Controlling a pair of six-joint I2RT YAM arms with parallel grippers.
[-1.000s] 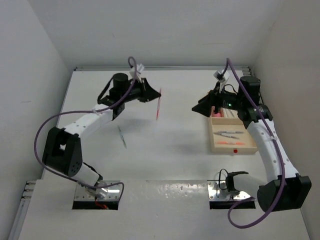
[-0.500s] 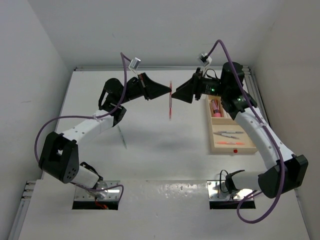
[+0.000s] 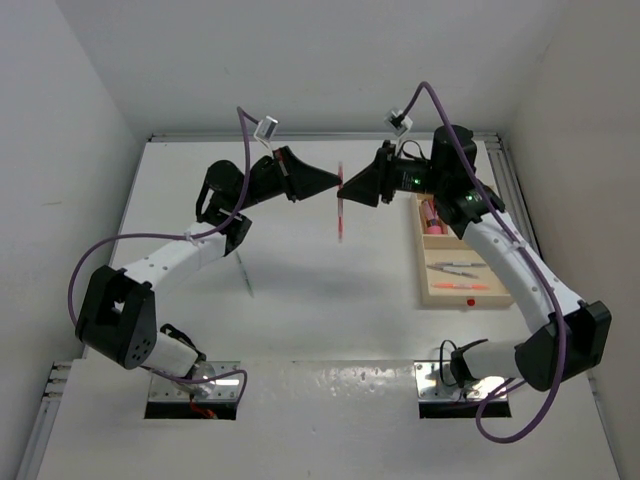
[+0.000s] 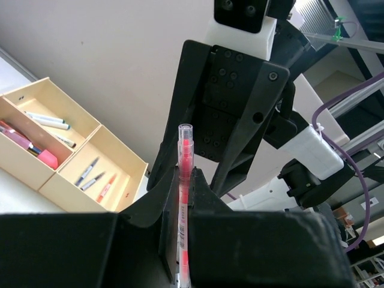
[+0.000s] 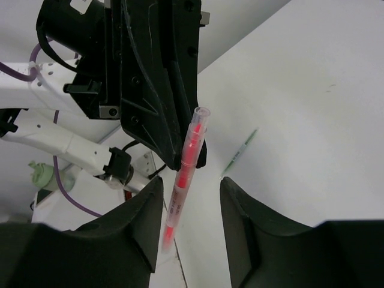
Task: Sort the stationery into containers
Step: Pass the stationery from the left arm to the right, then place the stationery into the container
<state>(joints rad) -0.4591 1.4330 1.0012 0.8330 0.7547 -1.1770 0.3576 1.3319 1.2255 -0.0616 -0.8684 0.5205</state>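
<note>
My left gripper (image 3: 335, 184) is shut on a red pen (image 3: 342, 206) and holds it upright in the air above the middle of the table. The left wrist view shows the pen (image 4: 185, 174) pinched between my left gripper's (image 4: 183, 183) black fingers. My right gripper (image 3: 349, 190) is open and faces the left one. In the right wrist view the pen (image 5: 183, 174) stands between my right gripper's (image 5: 191, 183) spread fingers without touching them. The pale wooden tray (image 3: 422, 272) lies at the right with pens and a pink block (image 3: 434, 216) in its compartments.
A thin green pen (image 3: 244, 272) lies on the table left of centre, also in the right wrist view (image 5: 240, 153). The tray (image 4: 78, 193) shows in the left wrist view with several pens inside. White walls close in the table.
My right gripper swung left from over the tray to the red pen. My left gripper carried the pen rightward to meet it. The right jaws now straddle the pen.
</note>
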